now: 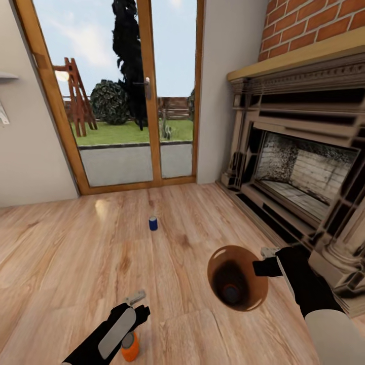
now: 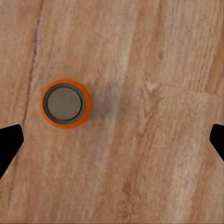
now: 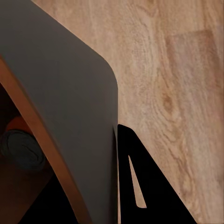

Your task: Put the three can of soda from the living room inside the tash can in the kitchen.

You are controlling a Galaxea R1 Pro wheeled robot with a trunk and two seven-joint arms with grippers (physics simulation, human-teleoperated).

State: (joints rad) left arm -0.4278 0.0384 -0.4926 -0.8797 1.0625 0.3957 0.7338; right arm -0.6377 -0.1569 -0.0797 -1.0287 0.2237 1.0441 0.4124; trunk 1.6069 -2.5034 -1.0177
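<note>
A dark blue can of soda [image 1: 152, 223] stands upright on the wood floor in front of the glass doors. An orange can [image 1: 130, 347] stands on the floor just under my left gripper [image 1: 135, 304]. From above its silver top [image 2: 64, 103] lies off to one side of the open left gripper [image 2: 112, 140], whose fingers are spread wide and touch nothing. My right gripper [image 1: 262, 259] is shut on the rim of the trash can [image 1: 237, 278], held above the floor with its brown inside facing up. Another orange can [image 3: 18, 144] lies inside it.
This is the living room. The glass doors [image 1: 126, 96] are straight ahead and the brick fireplace [image 1: 299, 172] with its raised hearth runs along the right, close to my right arm. Bare wood floor [image 1: 76, 253] stretches to the left.
</note>
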